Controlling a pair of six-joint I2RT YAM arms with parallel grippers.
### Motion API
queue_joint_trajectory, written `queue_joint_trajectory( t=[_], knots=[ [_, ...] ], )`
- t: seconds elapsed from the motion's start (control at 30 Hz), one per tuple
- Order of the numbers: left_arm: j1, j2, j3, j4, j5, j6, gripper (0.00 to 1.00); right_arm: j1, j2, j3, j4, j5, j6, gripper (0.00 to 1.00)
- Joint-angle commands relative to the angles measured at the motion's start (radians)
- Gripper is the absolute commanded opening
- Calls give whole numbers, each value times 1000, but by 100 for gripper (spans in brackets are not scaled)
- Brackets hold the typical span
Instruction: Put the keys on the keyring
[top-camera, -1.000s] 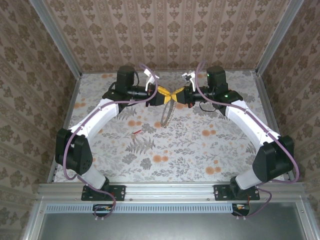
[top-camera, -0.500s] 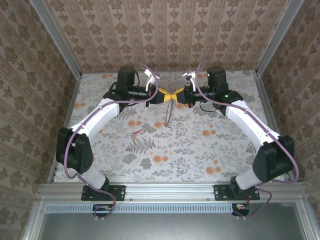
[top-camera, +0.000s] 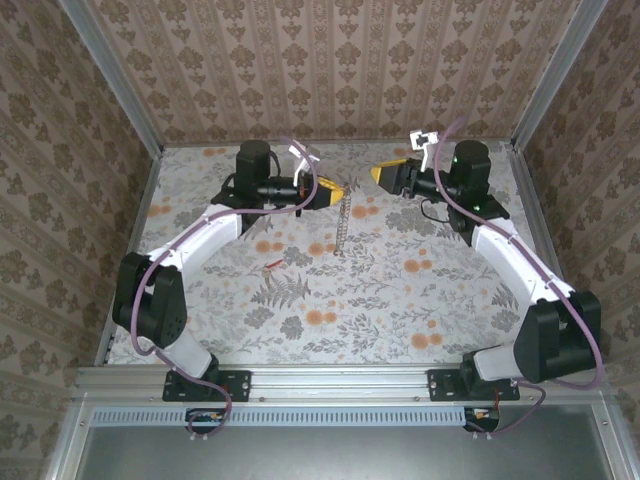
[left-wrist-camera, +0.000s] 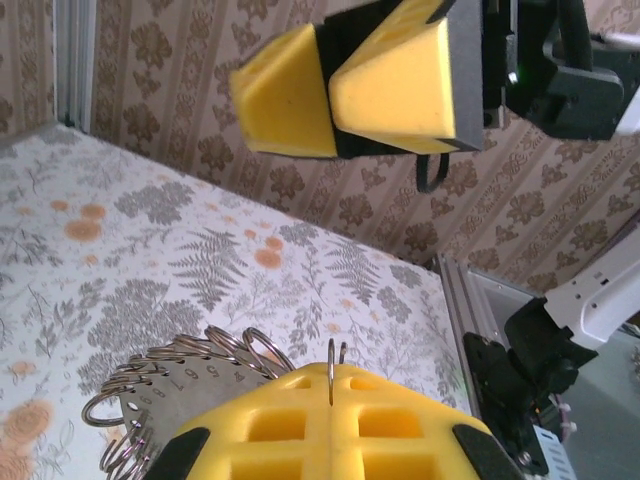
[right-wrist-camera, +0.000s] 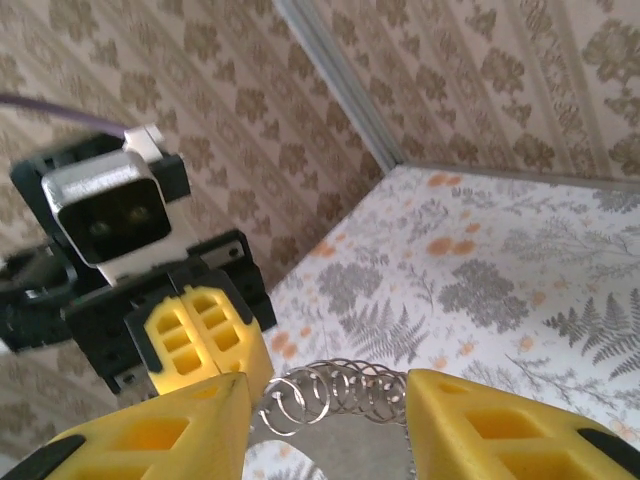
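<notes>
The flower-patterned table (top-camera: 420, 300) carries both arms toward its 12 o'clock end. The left gripper (top-camera: 335, 191) has its yellow jaws pressed tight on the top of the keyring (top-camera: 343, 225), which dangles from it toward 6 o'clock, coils showing just behind the pads. At its 3 o'clock, the right gripper (top-camera: 380, 175) stands apart from the ring, jaws parted and empty. The tiny red-headed key (top-camera: 271, 266) lies on the table at the ring's 8 o'clock, well apart.
</notes>
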Motion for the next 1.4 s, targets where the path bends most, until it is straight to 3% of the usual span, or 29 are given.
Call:
queue_joint_trajectory(
  t=[0.0, 0.17, 0.43, 0.5, 1.0, 1.37],
  knots=[
    [-3, -45, -27, 224, -6, -81, 0, 9, -53, -82, 216, 76, 194, 46],
    [-3, -29, -78, 483, -57, -227, 0, 40, -39, -203, 457, 99, 339, 43],
    [6, 102, -110, 1056, -139, -682, 0, 113, 47, -251, 717, 148, 460, 39],
    [7, 129, -90, 1072, -142, -744, 0, 122, 68, -254, 779, 158, 490, 38],
    [-8, 137, -73, 1072, -149, -797, 0, 141, 184, -215, 1049, 205, 640, 37],
    [-14, 135, -71, 1072, -144, -798, 0, 189, 230, -167, 1062, 205, 651, 34]
  ],
)
